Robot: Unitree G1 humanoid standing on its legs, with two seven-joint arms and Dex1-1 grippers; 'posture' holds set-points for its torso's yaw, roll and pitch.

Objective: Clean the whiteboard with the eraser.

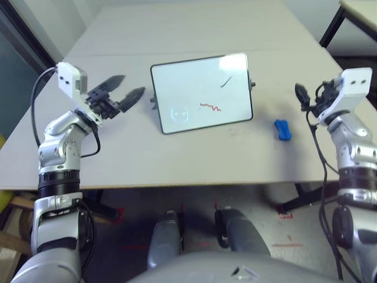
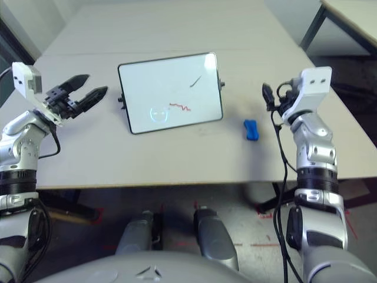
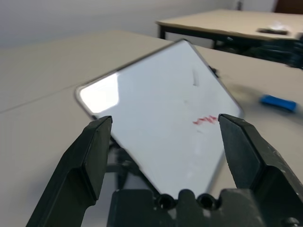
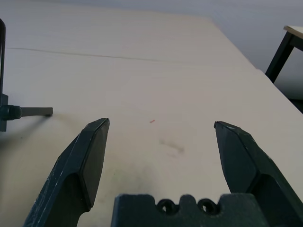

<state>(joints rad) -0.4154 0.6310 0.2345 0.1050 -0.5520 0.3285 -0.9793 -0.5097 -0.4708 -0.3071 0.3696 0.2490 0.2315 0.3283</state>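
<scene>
The whiteboard point(image 1: 194, 88) lies mid-table, propped at a slant, with a black stroke, a red squiggle and a faint blue circle on it. The blue eraser point(image 1: 283, 130) rests flat on the table to the board's right, apart from it. My left gripper point(image 1: 131, 86) hovers open just left of the board, pointing at it; the left wrist view shows the whiteboard point(image 3: 161, 118) between its spread fingers and the eraser point(image 3: 279, 102) beyond. My right gripper point(image 1: 303, 96) is open and empty, right of and slightly beyond the eraser. One side knob point(image 4: 14, 112) of the board shows in the right wrist view.
The beige table point(image 1: 177, 159) has its front edge close to my body. A second table with black legs point(image 1: 353, 15) stands at the far right. Cables hang along both forearms.
</scene>
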